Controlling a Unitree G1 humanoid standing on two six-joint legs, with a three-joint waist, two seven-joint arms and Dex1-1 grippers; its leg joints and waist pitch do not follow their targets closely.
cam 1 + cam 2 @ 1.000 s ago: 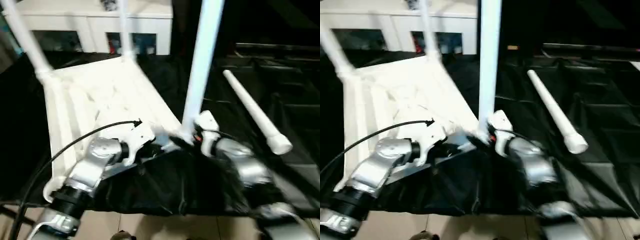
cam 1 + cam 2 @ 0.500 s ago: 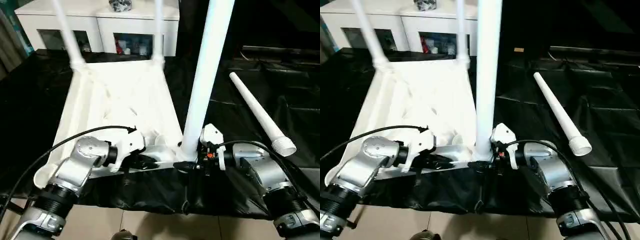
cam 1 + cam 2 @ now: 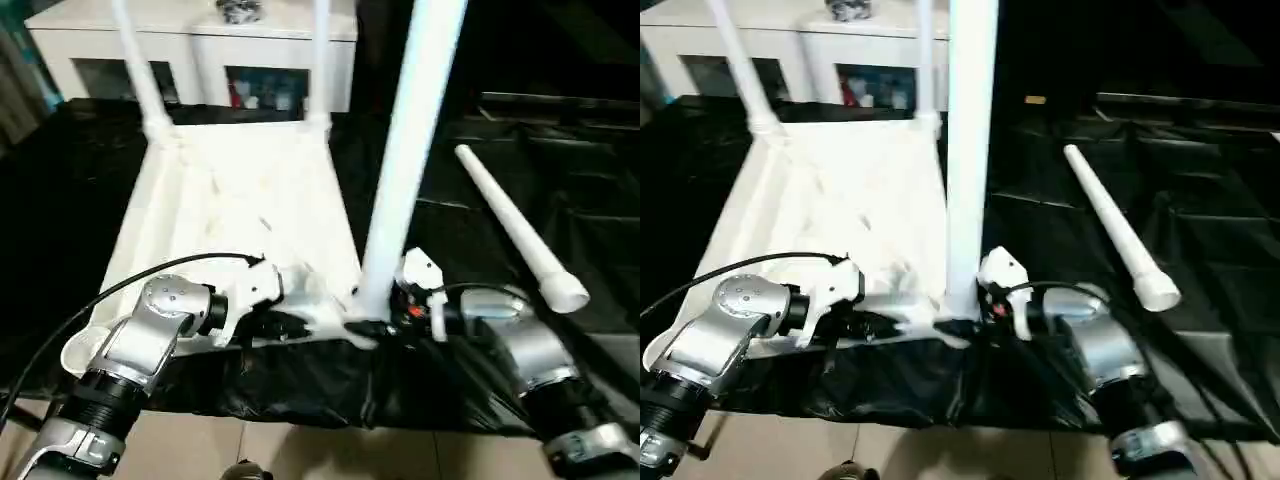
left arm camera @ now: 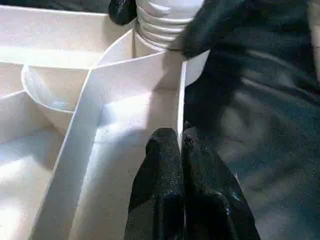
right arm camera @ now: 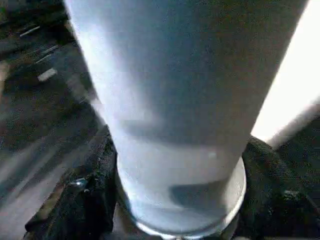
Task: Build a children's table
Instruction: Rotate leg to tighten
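Note:
The children's table lies upside down, its white ribbed top (image 3: 230,190) facing up on black cloth. Two legs (image 3: 140,70) (image 3: 320,60) stand at its far corners. A third leg (image 3: 405,150) rises from the near right corner. My right gripper (image 3: 375,325) has its fingers (image 5: 85,200) pressed against both sides of that leg's base (image 5: 180,125). A fourth leg (image 3: 510,225) lies loose on the cloth to the right. My left gripper (image 3: 300,325) is shut on the top's thin near edge wall (image 4: 180,105), just beside that corner.
A white glass-doored cabinet (image 3: 190,50) stands behind the table. Black cloth (image 3: 560,150) covers the work surface and hangs over its near edge. Tiled floor (image 3: 300,450) shows below it. A black cable (image 3: 120,285) loops over my left forearm.
My right gripper's fingers have drawn in around the base of the upright leg. The left gripper keeps its hold on the edge wall. The table has shifted and turned.

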